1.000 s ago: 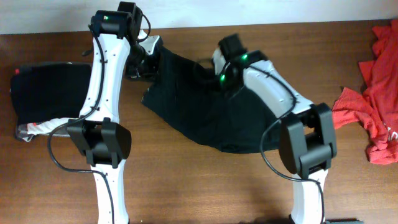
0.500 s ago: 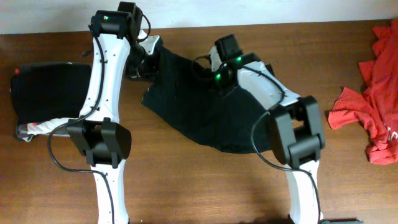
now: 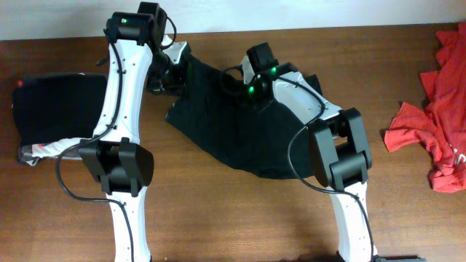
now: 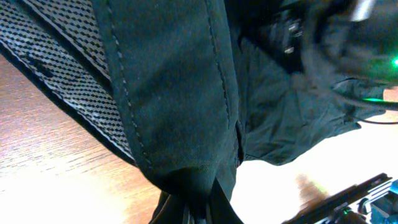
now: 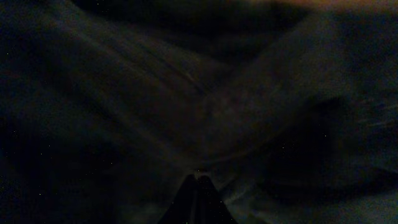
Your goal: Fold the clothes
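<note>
While the black shirt point(image 3: 218, 127) lies crumpled across the middle of the table point(image 3: 240, 218), you have the left gripper point(image 4: 198, 208) clamped on its hem toward the table's far edge and the right gripper point(image 5: 198, 183) shut but empty, coming down to the shirt.

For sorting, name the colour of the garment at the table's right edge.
The garment is red-orange; overhead view.

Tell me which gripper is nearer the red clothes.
Right. The right gripper is over the black shirt near its middle, well left of the red clothes. The left gripper grips the black shirt at its far-left corner, farther away.
</note>
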